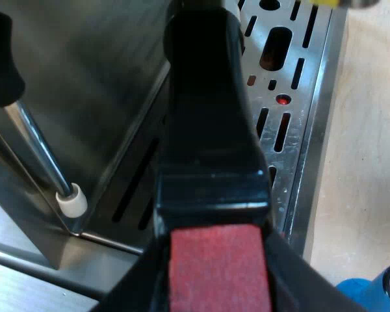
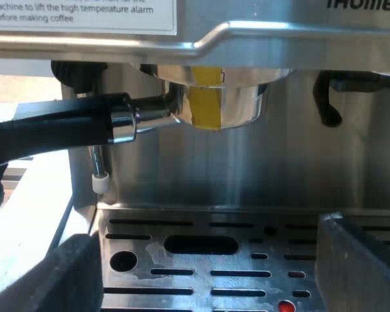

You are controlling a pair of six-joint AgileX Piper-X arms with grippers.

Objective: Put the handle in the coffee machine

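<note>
Yellow-taped holder (image 2: pixel 221 104) under machine (image 2: pixel 260 162) front, dark handle (image 2: pixel 58 127) horizontal

Strong light falls on the drip tray (image 1: pixel 298 162) and makes white glare on its shiny metal. The steel front of the espresso machine (image 2: pixel 260 169) glows softly. The handle (image 1: pixel 211 130) looks nearly black, and dark shadow sits on the steel wall beside it

Blue tamper (image 1: pixel 372 294) cut off; handle (image 1: pixel 211 130) hides drip tray (image 1: pixel 307 97) (pt. only)

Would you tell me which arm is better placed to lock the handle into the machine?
Left: left hand grips the handle at its red end; right hand hangs open over the drip tray.
</note>
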